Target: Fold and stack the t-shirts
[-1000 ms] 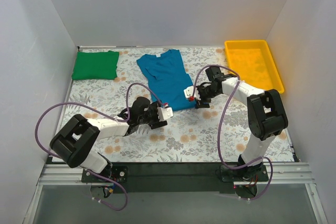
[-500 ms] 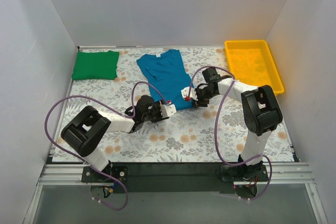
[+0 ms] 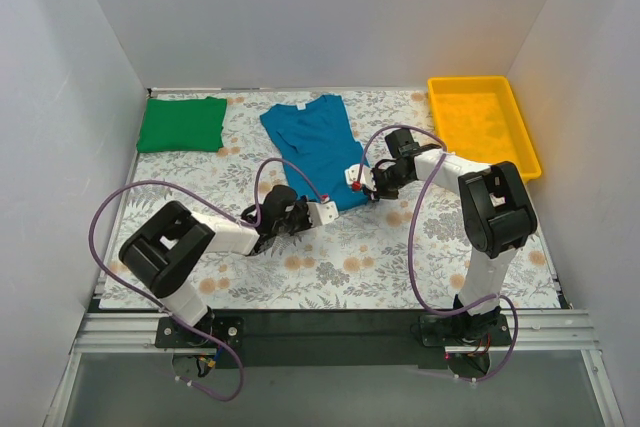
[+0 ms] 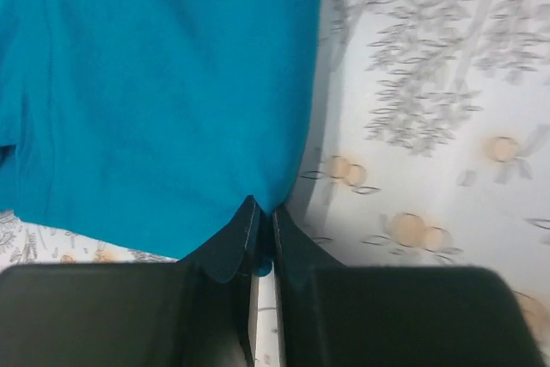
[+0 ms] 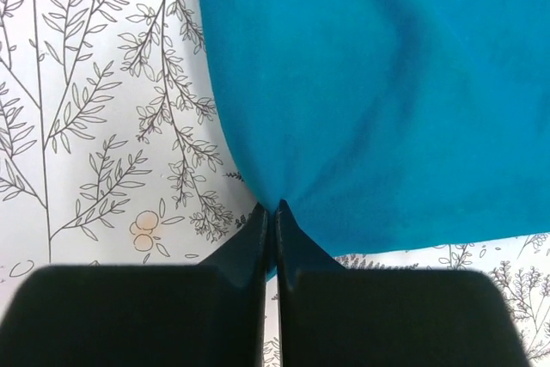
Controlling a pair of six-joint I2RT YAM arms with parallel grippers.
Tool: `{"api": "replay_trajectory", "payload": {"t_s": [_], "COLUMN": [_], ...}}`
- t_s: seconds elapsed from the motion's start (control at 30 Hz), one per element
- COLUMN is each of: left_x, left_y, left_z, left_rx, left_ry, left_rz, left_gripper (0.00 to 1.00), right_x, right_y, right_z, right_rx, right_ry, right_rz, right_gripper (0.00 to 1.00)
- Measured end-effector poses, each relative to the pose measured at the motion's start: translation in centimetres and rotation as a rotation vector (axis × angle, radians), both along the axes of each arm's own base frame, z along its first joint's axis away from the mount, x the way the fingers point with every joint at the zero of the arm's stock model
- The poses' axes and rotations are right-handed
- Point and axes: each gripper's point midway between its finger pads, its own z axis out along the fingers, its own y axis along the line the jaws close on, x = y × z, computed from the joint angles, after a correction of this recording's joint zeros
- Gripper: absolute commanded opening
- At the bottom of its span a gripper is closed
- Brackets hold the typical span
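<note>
Top external view shows the teal-blue t-shirt [image 3: 310, 142] lying flat on the flower-patterned worktop [image 3: 400, 257]. It is about in the middle and toward the far side, and its collar points to the far wall. The green t-shirt [image 3: 181, 124] is folded into a neat rectangle in the far left corner, well apart from the teal-blue one. The yellow tray [image 3: 528, 147] stands in the far right corner.

Both arms reach low over the worktop to the near hem of the teal-blue t-shirt. The left gripper [image 3: 320, 211] is at the near left corner of the hem and the right gripper [image 3: 356, 178] is at the near right corner.

In the left wrist view, the 2 dark fingers [image 4: 225, 251] of the left gripper are pressed together. A small piece of blue cloth shows in the thin gap between them, so this gripper is pinching the corner of the shirt.

In the right wrist view, the right gripper also has its fingers [image 5: 302, 251] pressed together on the edge of the shirt. The cloth gathers in soft folds toward the tips. The rest of the shirt lies smooth on the worktop beyond both grippers.
</note>
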Motion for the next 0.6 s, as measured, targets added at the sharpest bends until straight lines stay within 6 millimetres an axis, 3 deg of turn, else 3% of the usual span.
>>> {"api": "replay_trajectory", "payload": {"t_s": [0.13,0.23,0.43,0.5,0.6], "left_x": [-3.7,-8.5,-19.3,-21.9,-23.5], "left_y": [-1.3,-3.2,-5.2,-5.5,-5.6], "left_z": [0.1,0.3,1.0,1.6,2.5], "left_rx": [0.009,-0.002,-0.06,-0.074,-0.085], "left_ry": [0.038,0.108,0.265,0.277,0.29], "left_rz": [-0.071,-0.165,-0.312,-0.346,-0.356], "left_gripper": [0.0,0.0,0.0,0.0,0.0], "right_x": [-1.4,-5.6,-16.3,-18.5,-19.4], "right_y": [-0.6,-2.4,-6.7,-7.5,-7.5], "right_z": [0.0,-0.1,0.1,0.7,2.2], "right_rx": [-0.013,-0.039,-0.089,-0.083,-0.056], "right_ry": [0.02,0.053,0.155,0.156,0.122], "right_rz": [0.008,0.037,0.095,0.107,0.112], "right_gripper": [0.01,0.01,0.01,0.01,0.01]}}
